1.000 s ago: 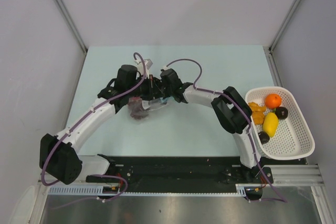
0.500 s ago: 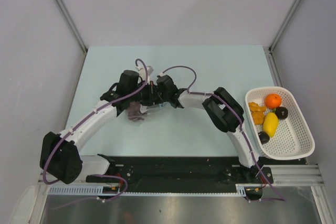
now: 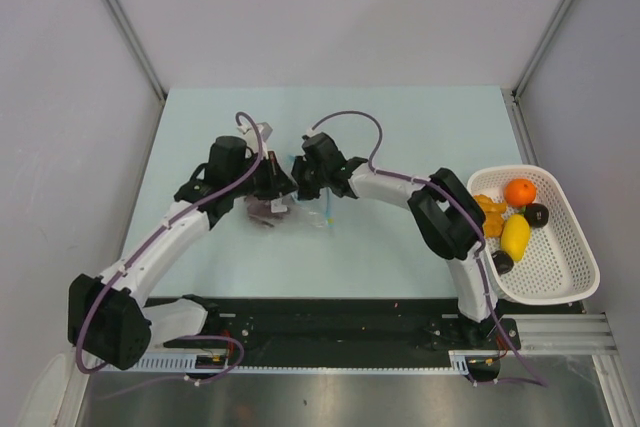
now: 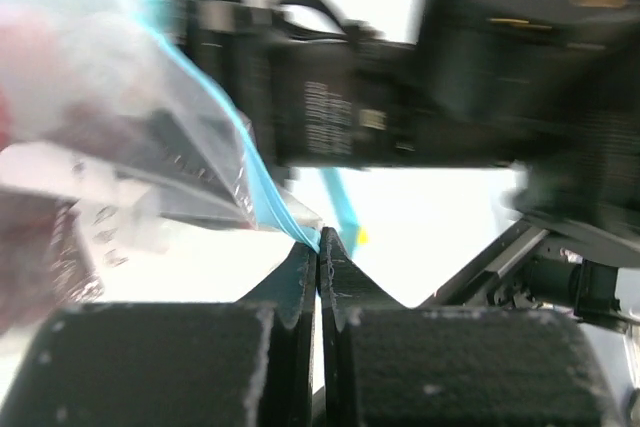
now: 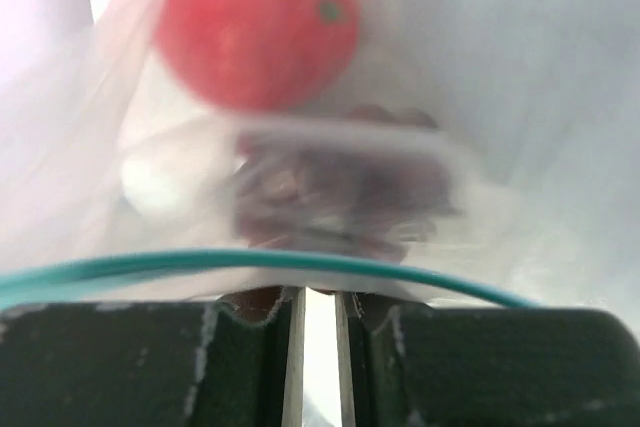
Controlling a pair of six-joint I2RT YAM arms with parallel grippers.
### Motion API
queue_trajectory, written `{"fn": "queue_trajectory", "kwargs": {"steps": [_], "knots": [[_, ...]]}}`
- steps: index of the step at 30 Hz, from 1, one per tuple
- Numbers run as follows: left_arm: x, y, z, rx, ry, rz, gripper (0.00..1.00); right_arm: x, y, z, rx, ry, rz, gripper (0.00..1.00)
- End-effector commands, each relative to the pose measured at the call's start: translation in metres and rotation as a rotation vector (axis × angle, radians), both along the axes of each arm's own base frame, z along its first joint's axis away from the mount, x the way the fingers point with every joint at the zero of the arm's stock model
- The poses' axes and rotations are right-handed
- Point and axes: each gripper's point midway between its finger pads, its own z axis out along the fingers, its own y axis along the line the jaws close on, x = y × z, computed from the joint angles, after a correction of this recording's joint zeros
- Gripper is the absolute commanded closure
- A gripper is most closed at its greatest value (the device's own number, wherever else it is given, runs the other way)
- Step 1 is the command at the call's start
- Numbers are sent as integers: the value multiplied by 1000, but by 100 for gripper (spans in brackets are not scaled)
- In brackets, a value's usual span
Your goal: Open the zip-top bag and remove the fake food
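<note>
The zip-top bag [image 3: 268, 210] lies mid-table between the two arms, and its teal zip strip [image 3: 326, 213] trails to the right. My left gripper [image 3: 278, 184] [image 4: 318, 247] is shut on the teal strip [image 4: 262, 192] at its very tips. My right gripper [image 3: 303, 187] [image 5: 318, 295] faces it from the other side. Its jaws stand a narrow slit apart, with the strip [image 5: 200, 262] running across their tips. Through the clear film I see fake food: a red ball [image 5: 255, 27] and dark purple-brown pieces [image 5: 340, 197].
A white perforated basket [image 3: 560, 282] stands at the right table edge. It holds an orange ball [image 3: 519, 191], a yellow oblong [image 3: 515, 235], orange bits and dark pieces. Grey walls close in the left, back and right.
The right jaws have closed from wide to a narrow slit at the bag's edge. The left arm has drawn back to the left, and the zip strip now trails out to the right.
</note>
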Motion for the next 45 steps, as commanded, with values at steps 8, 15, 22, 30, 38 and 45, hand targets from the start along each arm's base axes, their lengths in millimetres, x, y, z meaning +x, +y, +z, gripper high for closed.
{"fn": "queue_trajectory", "kwargs": {"steps": [8,15,22,30,38,45], "knots": [[2,13,18,-28,-83,47,100,-24,-37,104,-90,-201,-41,95],[0,23,8,-26,-69,63,100,-31,-59,151,-91,-279,-110,97],[-1,21,11,-48,-84,49,100,-42,-73,169,-120,-327,-121,97],[-9,14,20,-84,-94,1,100,-25,-89,209,-126,-431,-177,97],[-11,14,11,-86,-82,-1,100,-11,-126,252,-78,-497,-275,97],[-14,7,8,-122,-47,-30,100,4,-156,281,-6,-509,-360,97]]}}
